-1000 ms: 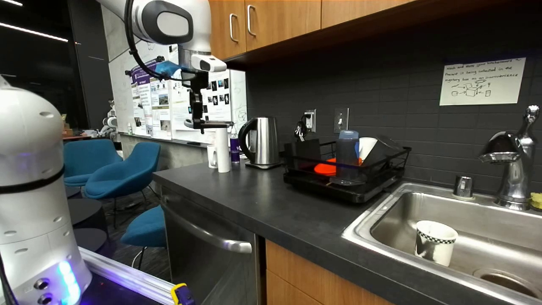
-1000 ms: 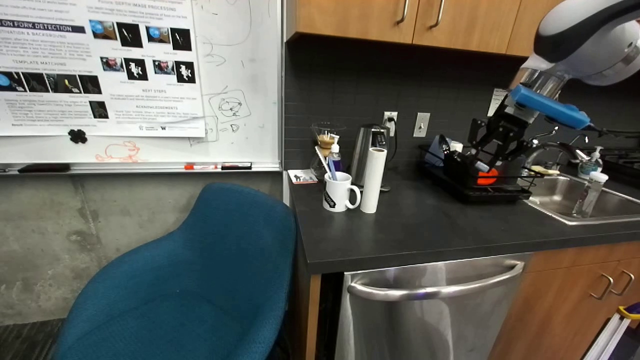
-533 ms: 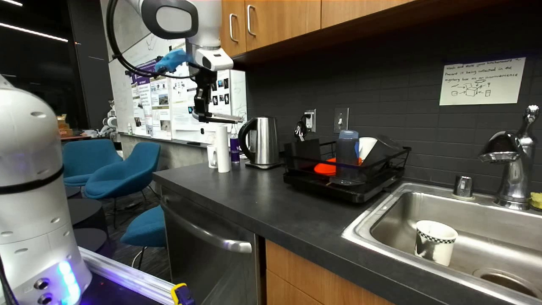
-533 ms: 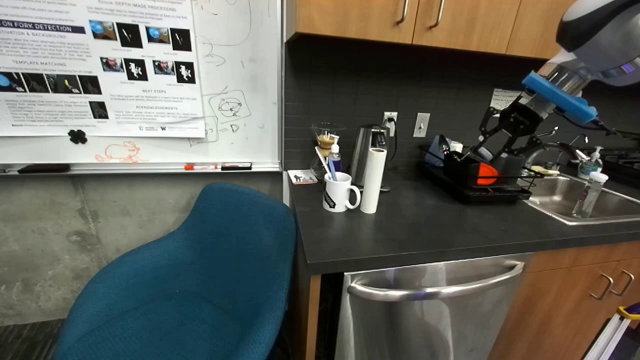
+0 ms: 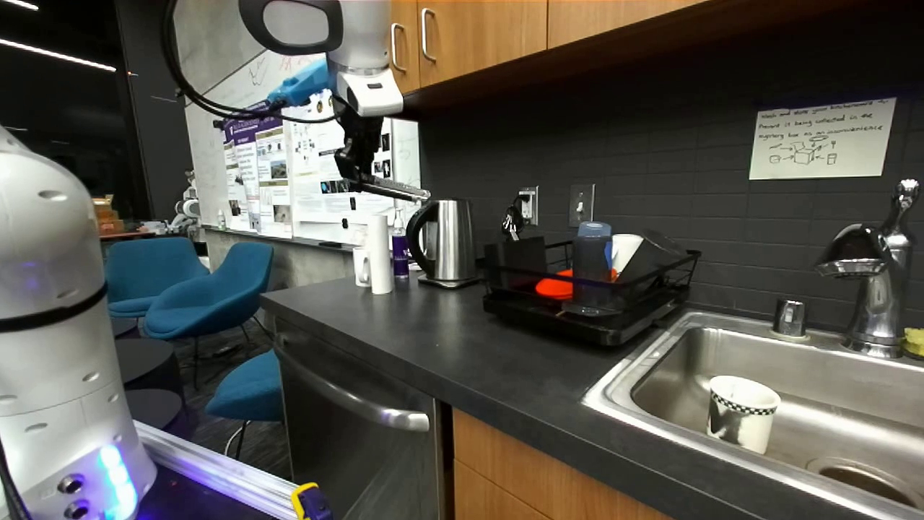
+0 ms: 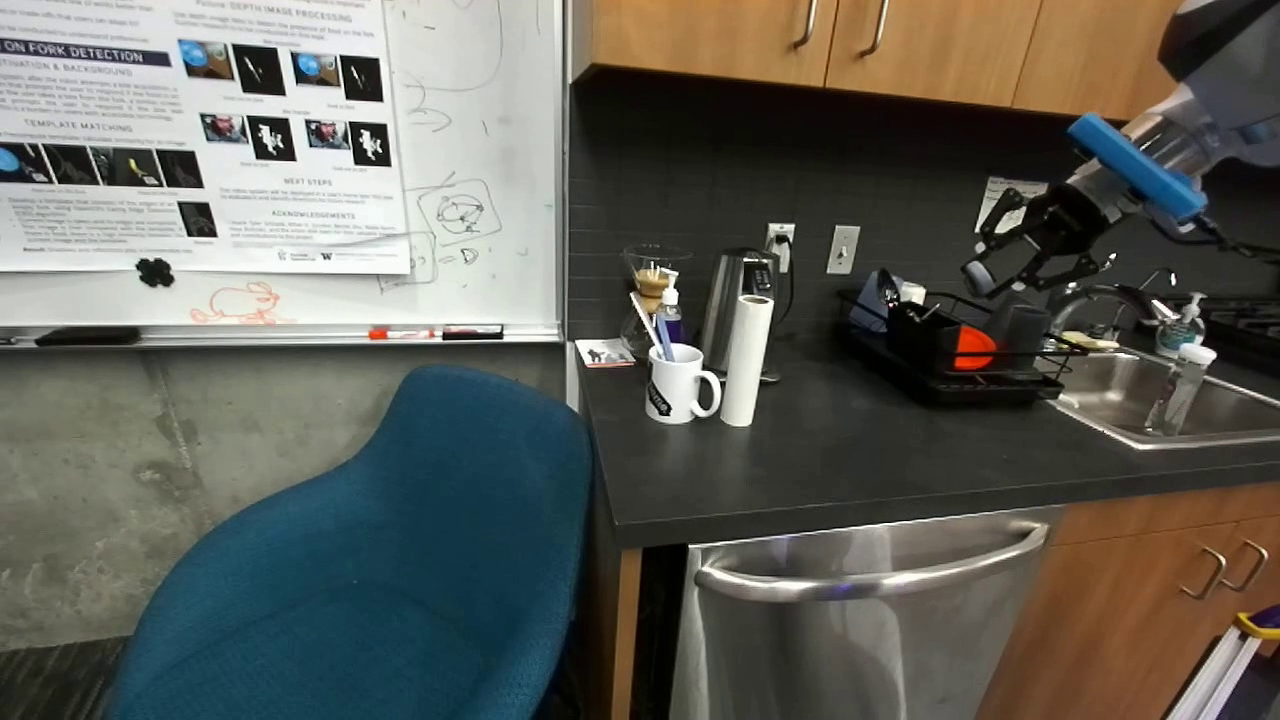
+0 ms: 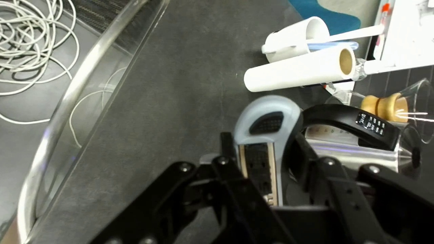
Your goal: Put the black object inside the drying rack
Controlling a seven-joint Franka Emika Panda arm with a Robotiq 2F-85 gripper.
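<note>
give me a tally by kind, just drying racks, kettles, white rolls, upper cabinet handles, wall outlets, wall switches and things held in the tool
Drying rack: 1
Kettle: 1
White roll: 1
Upper cabinet handles: 2
Wall outlet: 1
Wall switch: 1
Grey-and-black item held in the tool: 1
Total: 8

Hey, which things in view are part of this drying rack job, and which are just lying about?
For the job:
Black object, grey-framed, held in the jaws
Drying rack

Just lying about:
Steel kettle
White roll
White mug
Checkered cup
</note>
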